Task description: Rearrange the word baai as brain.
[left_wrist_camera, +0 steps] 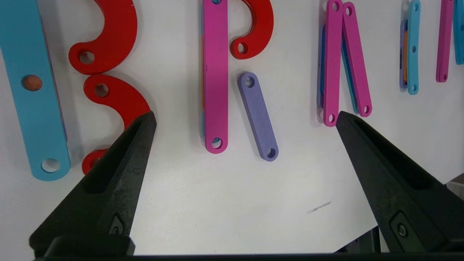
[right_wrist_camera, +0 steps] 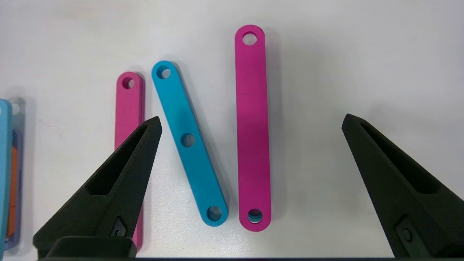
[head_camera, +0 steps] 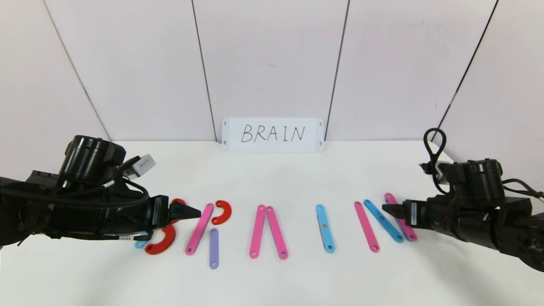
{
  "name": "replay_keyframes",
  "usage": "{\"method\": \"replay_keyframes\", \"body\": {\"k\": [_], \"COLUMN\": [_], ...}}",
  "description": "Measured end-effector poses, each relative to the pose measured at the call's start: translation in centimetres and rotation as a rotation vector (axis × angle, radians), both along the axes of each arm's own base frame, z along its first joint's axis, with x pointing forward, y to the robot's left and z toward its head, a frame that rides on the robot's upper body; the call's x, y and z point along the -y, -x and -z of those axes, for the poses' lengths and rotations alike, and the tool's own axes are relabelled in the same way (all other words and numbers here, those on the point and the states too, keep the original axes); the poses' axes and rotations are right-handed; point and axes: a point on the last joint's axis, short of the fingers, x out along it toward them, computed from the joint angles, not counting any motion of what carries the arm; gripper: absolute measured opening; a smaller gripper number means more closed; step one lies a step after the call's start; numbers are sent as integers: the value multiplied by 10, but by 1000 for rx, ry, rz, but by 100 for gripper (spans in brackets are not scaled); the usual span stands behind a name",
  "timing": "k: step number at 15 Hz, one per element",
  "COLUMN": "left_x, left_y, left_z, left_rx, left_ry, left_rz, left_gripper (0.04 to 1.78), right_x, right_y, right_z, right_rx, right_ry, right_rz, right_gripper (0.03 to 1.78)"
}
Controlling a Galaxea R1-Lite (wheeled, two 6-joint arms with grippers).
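On the table below the BRAIN card (head_camera: 273, 134), the letters (head_camera: 267, 231) lie spelled out, both the right gripper (right_wrist_camera: 250, 123) over the N (head_camera: 384, 225) and the left gripper (left_wrist_camera: 246, 119) released wide; withdraw straight up, brushing nothing.

Head view high, frontal, wrist views close, at a slant

On the table lie five pink bars (head_camera: 199, 229), three blue bars (head_camera: 325, 228), three red arcs (head_camera: 223, 211) and one purple bar (head_camera: 213, 248).
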Motion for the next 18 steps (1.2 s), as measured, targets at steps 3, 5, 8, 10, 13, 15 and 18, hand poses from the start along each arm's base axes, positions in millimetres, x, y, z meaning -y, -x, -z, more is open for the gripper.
{"method": "replay_keyframes", "body": {"k": [3,5,8,10,13,15,18], "left_x": [0,0,-1,-2,-5,-8,-11], "left_y": [1,1,2,5,12,22,38], "left_z": [1,1,-2,-8,-18,-20,-20], "left_rx": [-2,-1,17,72,184,236,265], "left_ry": [-2,-2,-4,-5,-33,-59,-81], "left_rz": [0,-1,-4,-4,-6,5,23], "left_gripper": [174,174,174,174,174,174,174], "right_x": [-5,-10,-11,-12,-10,-11,-15], "right_y": [1,0,0,1,10,19,27], "right_z": [-4,-7,-11,-17,-31,-37,-48], "right_rx": [18,26,41,54,41,-5,11], "right_ry": [16,15,14,15,20,26,23], "right_rz": [-35,-54,-60,-61,-63,-76,-99], "right_gripper": [174,174,174,174,174,174,174]}}
